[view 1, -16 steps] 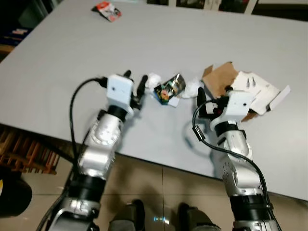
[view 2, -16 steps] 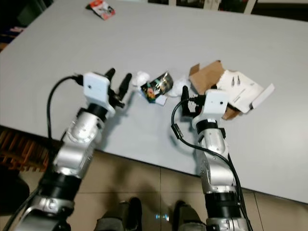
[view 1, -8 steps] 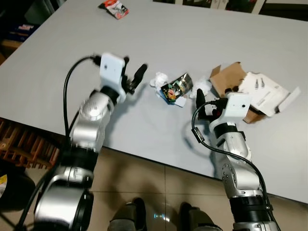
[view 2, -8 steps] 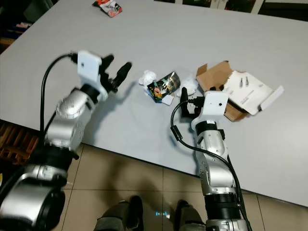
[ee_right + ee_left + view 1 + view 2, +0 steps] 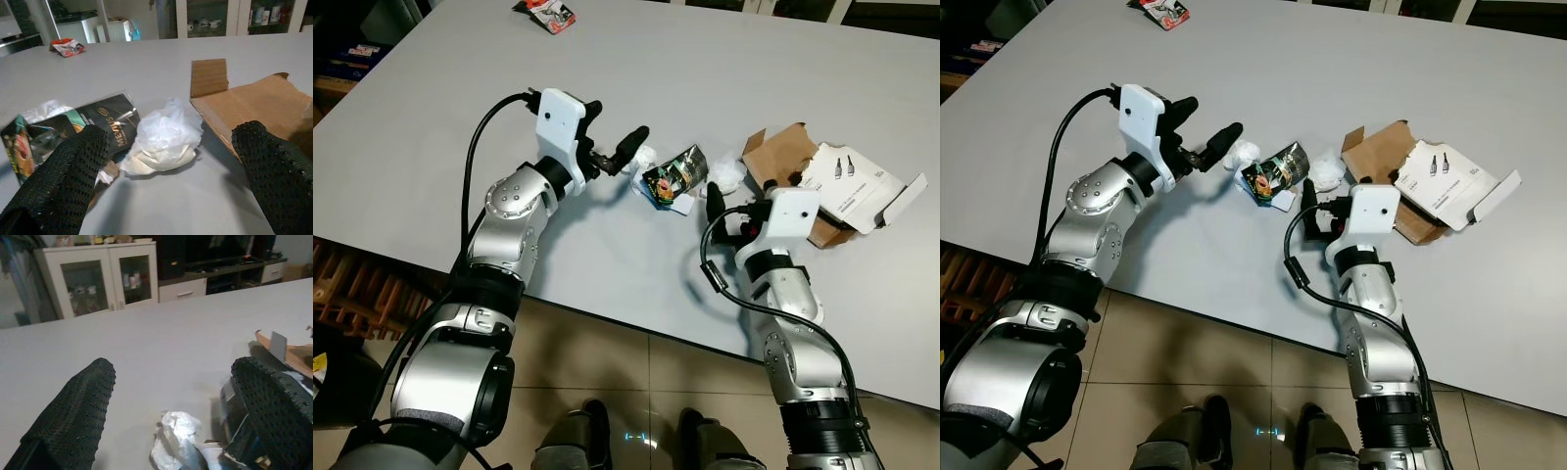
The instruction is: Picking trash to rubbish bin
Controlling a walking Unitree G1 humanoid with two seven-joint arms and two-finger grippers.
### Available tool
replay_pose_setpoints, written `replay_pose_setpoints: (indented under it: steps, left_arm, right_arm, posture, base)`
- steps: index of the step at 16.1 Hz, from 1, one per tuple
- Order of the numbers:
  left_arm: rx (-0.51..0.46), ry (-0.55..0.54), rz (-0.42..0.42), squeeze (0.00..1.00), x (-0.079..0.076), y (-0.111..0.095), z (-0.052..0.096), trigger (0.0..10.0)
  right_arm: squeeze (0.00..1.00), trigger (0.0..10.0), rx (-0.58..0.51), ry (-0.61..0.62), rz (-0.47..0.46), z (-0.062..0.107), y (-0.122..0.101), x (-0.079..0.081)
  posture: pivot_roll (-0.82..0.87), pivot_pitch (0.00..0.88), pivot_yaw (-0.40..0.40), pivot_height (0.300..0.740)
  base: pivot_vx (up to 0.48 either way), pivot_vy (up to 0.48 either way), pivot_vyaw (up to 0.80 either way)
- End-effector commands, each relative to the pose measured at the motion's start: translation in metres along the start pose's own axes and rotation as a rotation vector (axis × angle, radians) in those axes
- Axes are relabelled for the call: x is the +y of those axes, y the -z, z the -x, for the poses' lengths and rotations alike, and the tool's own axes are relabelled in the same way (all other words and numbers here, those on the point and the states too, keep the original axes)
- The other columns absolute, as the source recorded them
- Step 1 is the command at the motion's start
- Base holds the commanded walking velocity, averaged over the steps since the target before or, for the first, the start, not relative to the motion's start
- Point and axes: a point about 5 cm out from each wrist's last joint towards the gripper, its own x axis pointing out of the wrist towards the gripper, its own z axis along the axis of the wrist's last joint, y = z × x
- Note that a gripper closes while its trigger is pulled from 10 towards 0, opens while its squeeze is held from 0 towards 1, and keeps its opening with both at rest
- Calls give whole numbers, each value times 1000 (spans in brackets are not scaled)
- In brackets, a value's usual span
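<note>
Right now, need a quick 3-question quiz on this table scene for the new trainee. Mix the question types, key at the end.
1. True or false: the left gripper is shut on the crumpled white paper beside the dark snack wrapper.
2. Which item does the right wrist view show between the right gripper's open fingers? A) red packet B) crumpled white tissue C) cable
3. Fill in: the open cardboard box lies on the grey table to the robot's ____ of the snack wrapper.

Key: 1. False, its fingers are open and it holds nothing. 2. B, the crumpled white tissue. 3. right.
</note>
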Motion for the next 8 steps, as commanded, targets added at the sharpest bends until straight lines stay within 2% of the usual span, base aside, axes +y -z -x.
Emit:
replay_pose_setpoints:
  steps: [1, 6, 8]
  left_arm:
    - [7, 39, -13, 0, -2, -2, -4, 10000]
    - [51, 79, -13, 0, -5, 10, -4, 10000]
    - [47, 65, -15, 0, -5, 10, -5, 10000]
  right_arm:
    - [0, 10000, 13, -12, -17, 4, 1, 0]
    - [0, 10000, 78, -101, -54, 9, -4, 4]
    - [0, 10000, 81, -139, -41, 12, -7, 5]
  posture:
    - [-55, 238, 68, 740]
    - [-67, 248, 65, 740]
    - [-71, 252, 64, 740]
  base:
    - [0, 0, 0]
    - [0, 0, 0]
    - [0, 0, 0]
